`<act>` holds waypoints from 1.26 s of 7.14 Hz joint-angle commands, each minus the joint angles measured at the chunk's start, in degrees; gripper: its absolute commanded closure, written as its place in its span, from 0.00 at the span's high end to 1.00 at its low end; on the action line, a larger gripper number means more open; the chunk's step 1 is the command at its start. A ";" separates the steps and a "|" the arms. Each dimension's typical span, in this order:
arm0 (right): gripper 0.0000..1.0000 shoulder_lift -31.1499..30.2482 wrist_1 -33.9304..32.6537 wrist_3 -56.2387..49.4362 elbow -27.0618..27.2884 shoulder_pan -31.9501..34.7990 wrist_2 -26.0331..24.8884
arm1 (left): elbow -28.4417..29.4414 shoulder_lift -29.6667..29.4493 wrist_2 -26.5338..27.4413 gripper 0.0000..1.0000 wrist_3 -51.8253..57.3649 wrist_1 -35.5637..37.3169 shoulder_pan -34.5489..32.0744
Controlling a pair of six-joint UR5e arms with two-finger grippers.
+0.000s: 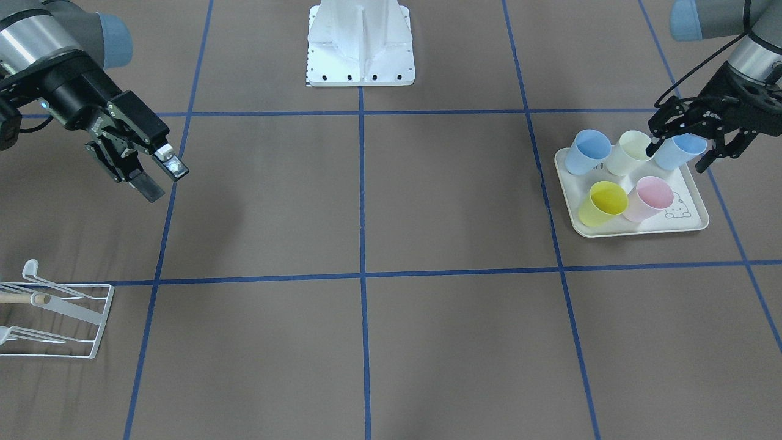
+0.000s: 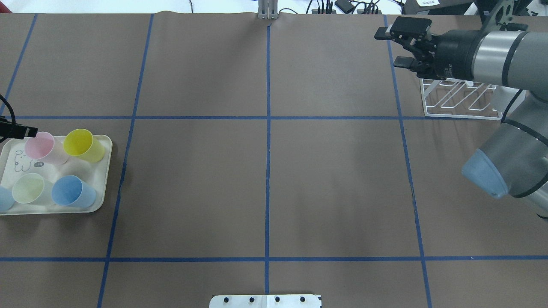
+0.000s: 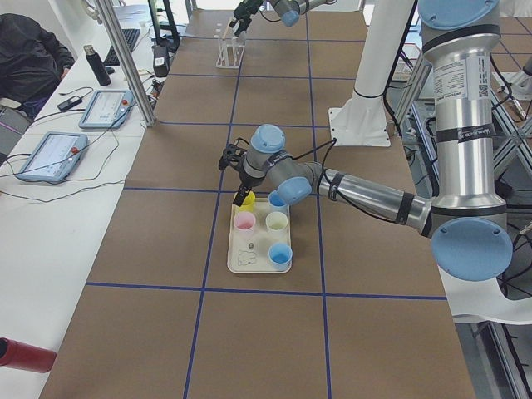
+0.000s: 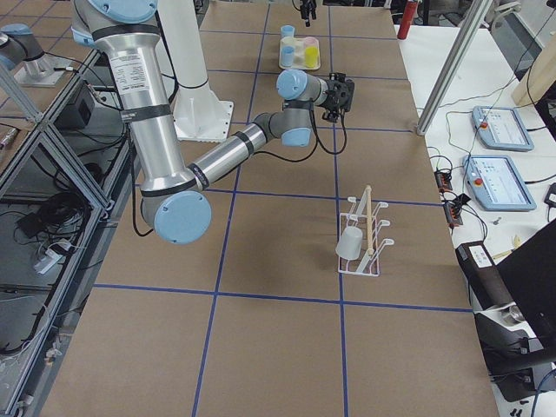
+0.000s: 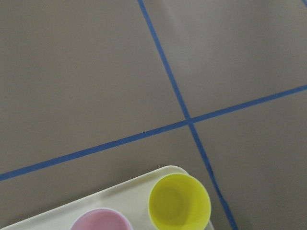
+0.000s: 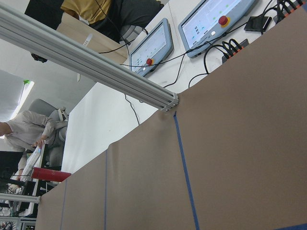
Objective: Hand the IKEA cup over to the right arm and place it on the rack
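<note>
Several IKEA cups stand on a cream tray [image 1: 684,223]: two blue [image 1: 588,151] [image 1: 679,146], one cream [image 1: 632,153], one yellow [image 1: 603,203] and one pink [image 1: 650,198]. My left gripper [image 1: 677,156] hangs open above the tray. In the front view its fingers frame the outer blue cup, but the left-side view shows it well above the cups. Only the yellow cup [image 5: 180,201] and the pink rim appear in the left wrist view. My right gripper [image 1: 160,177] is open and empty, raised above the white wire rack [image 2: 462,98].
The rack [image 4: 365,239] holds one whitish cup [image 4: 350,243] on a prong. The white robot base [image 1: 360,43] stands at the table's middle edge. Blue tape lines divide the brown table. Operators' tablets and cables lie beyond the far edge.
</note>
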 commanded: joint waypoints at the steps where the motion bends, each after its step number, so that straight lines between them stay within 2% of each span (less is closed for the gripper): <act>1: 1.00 0.88 0.01 0.19 -0.09 -1.27 -1.34 | 7.00 -3.10 0.19 0.98 5.27 0.35 -0.29; 4: 1.00 1.14 0.01 0.10 -0.62 -1.62 -1.34 | 13.88 -5.67 0.19 0.99 5.81 -0.35 -0.29; 9: 1.00 1.14 0.09 0.10 -0.97 -1.80 -1.34 | 14.76 -5.23 1.41 0.99 5.82 -0.26 1.28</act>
